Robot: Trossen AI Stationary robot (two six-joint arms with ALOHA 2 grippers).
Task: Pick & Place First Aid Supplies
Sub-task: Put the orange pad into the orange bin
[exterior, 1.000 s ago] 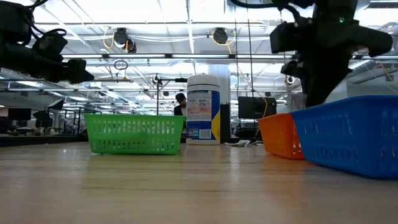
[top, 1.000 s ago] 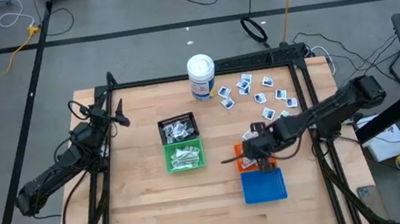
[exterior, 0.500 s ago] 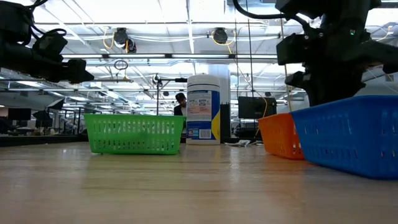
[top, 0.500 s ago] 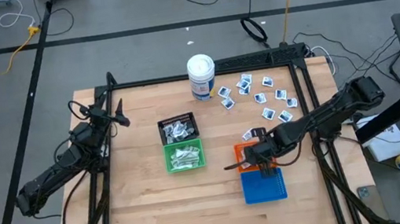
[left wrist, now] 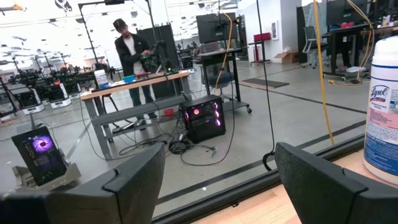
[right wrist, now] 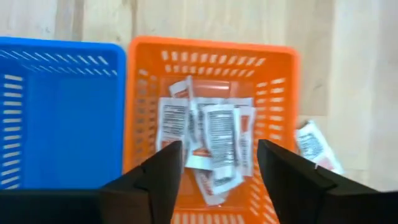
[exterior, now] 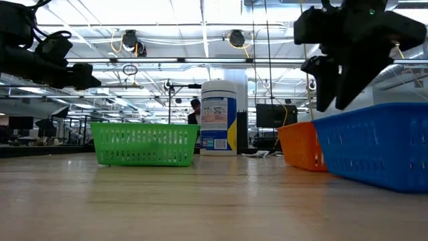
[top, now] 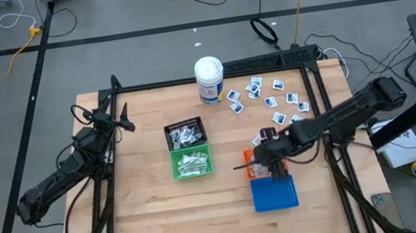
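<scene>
the right gripper (right wrist: 214, 163) has just spread its fingers above the orange basket (right wrist: 144, 118) near the table's (top: 147, 208) right edge, so its packet has likely dropped onto the pile of packets (right wrist: 208, 140) inside. it hangs released, holding and touching nothing. more packets (top: 267, 95) wait at the far right corner; the left gripper (left wrist: 221, 171) idles open at the left edge.

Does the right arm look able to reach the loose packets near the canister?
Probably yes. The right gripper hangs open over the orange basket, and the packets lie on bare table close by, with nothing between.
</scene>
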